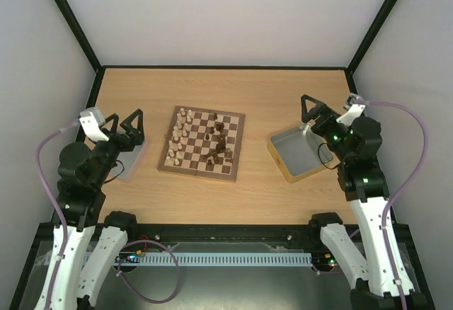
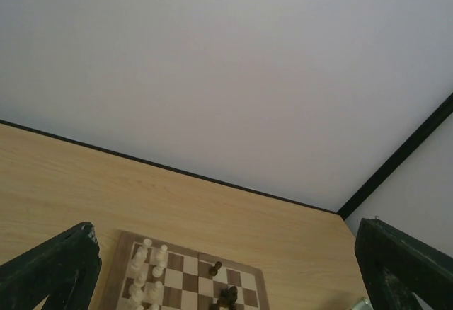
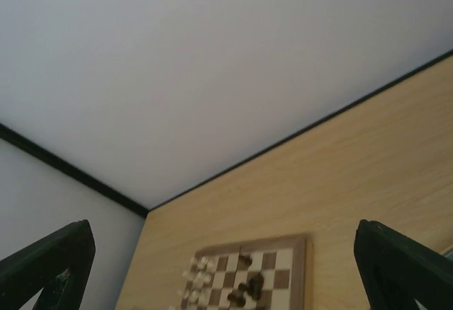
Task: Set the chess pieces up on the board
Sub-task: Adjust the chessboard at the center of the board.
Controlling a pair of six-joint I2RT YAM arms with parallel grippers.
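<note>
Left end effector (image 1: 122,127) and right end effector (image 1: 317,115) gape empty, flanking the board (image 1: 198,174). Dark pieces (image 1: 219,144) crowd its middle, evidently unsorted.

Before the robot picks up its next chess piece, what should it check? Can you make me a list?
1. Left gripper open and empty: ok.
2. Right gripper open and empty: ok.
3. Cream pieces lined up in two rows along the left side of the board: ok, as far as the top view shows.
4. Dark pieces in their rows on the right side: not ok. They are bunched together near the middle, and some look tipped over.
5. Tray has no pieces left in it: cannot tell, because the right arm hides part of it.
6. Which dark piece is which: cannot tell, they are too small to see.
</note>
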